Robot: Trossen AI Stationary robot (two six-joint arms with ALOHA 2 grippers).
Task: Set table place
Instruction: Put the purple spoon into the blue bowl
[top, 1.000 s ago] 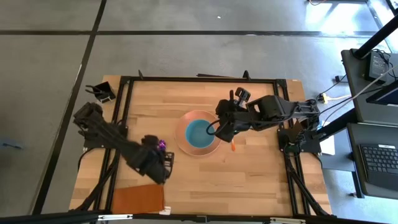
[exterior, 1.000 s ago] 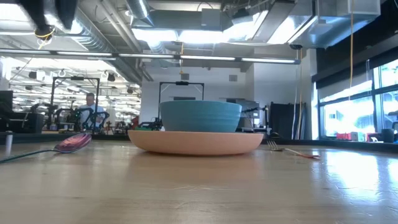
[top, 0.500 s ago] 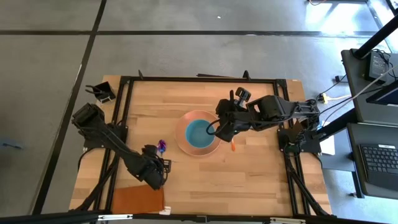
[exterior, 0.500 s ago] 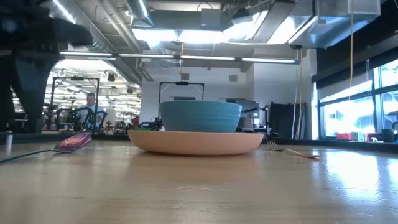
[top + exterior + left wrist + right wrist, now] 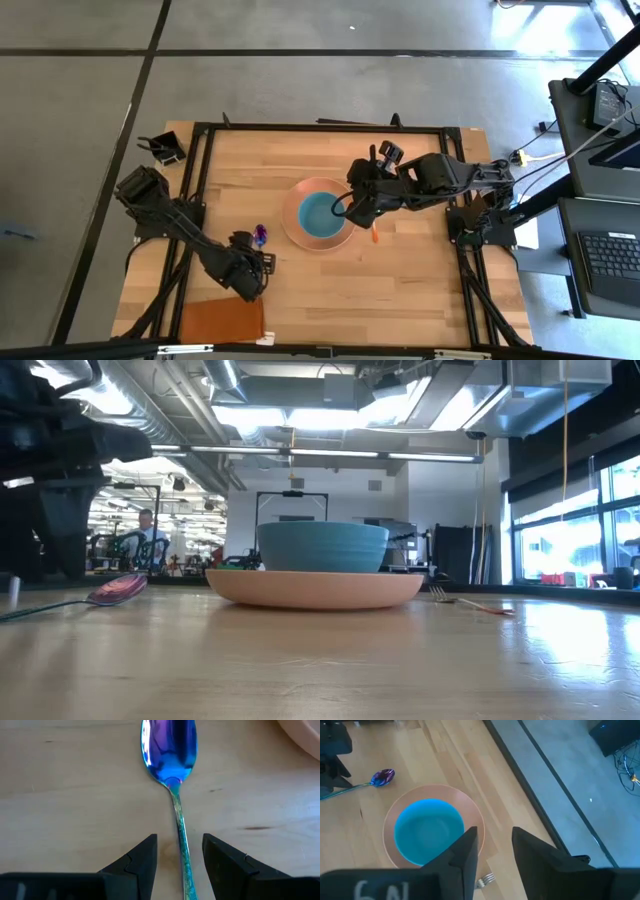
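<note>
A salmon-orange plate (image 5: 293, 230) lies at mid table with a teal bowl (image 5: 322, 212) standing in it. The fork (image 5: 375, 237) lies flat on the table just right of the plate. The purple-headed spoon (image 5: 259, 238) lies flat left of the plate. My left gripper (image 5: 179, 842) is open low over the spoon's teal handle (image 5: 181, 855), one finger on each side; I see no touch. It also shows in the high view (image 5: 250, 268). My right gripper (image 5: 347, 207) is open and empty above the plate's right side.
A brown mat (image 5: 222, 320) lies at the table's near left corner. A small black holder (image 5: 165, 148) sits outside the frame at the far left. In the low view a person (image 5: 147, 535) shows far off in the room behind.
My left gripper has gone down and toward the table's near edge, backing along the spoon from its head toward its handle. The spoon, plate, bowl and fork have stayed where they were.
</note>
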